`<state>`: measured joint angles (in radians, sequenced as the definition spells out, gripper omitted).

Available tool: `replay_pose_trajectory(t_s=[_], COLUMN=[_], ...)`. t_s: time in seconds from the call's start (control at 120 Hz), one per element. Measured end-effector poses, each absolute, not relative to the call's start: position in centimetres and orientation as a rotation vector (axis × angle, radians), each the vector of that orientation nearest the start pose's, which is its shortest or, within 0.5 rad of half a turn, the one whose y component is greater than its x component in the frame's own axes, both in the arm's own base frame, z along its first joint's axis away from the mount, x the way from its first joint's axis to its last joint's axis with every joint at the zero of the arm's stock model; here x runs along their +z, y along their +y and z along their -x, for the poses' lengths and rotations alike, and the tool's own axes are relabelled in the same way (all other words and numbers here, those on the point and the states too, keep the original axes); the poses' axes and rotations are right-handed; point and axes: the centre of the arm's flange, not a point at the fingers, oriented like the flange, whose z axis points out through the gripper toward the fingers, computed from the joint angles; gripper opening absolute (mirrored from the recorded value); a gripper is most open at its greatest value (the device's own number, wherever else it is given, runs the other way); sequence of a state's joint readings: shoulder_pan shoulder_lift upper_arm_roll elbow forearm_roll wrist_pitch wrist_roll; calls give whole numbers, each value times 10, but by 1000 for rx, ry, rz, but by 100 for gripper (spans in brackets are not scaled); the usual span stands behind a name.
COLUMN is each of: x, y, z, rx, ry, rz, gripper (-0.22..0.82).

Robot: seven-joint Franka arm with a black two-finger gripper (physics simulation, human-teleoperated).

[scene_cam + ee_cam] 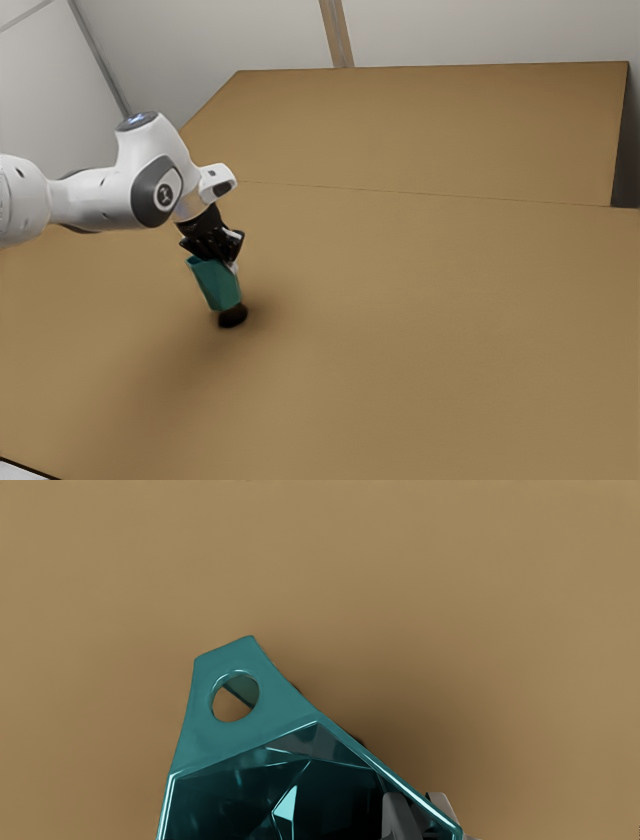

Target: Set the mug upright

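Note:
In the exterior view the black gripper [226, 259] is at the top of the teal mug [217, 285], which has its opening upward and leans a little. A dark patch lies directly under its lower end; whether the base touches the table cannot be told. In the wrist view the faceted mug [210, 745] shows its open inside and a handle tab with a round hole. The gripper [415, 796] is shut on the mug's wall, one finger inside the rim and the other outside it. The lower parts of the fingers are cut off by the view's edge.
The brown table [420, 320] spreads around the mug, with a thin seam across its far part. Pale walls stand behind it, and a table edge shows at the exterior view's lower left corner.

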<state>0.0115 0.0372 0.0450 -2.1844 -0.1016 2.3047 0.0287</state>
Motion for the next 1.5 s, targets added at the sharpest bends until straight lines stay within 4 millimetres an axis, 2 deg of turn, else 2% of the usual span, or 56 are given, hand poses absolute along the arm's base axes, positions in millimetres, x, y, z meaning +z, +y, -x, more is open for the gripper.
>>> replay_pose_trajectory(t_s=[0.075,0.2,0.267,0.5,1.042,1.167,1.325,1.5], x=[375,372,370,370,359,354,352,364], y=[21,-5,-11,-7,-5,-5,-6,-5], z=[-548,-557,-559,-559,-560,-560,-559,-562], rx=[-144,-153,-151,-155,-131,-113,-101,-102], ry=[-168,-149,-156,-218,-160,-164,-166,-180], rz=[3212,3218,3219,3211,3131,3133,3137,3145], gripper=[-18,-18,-18,-18,-16,-10,6,22])
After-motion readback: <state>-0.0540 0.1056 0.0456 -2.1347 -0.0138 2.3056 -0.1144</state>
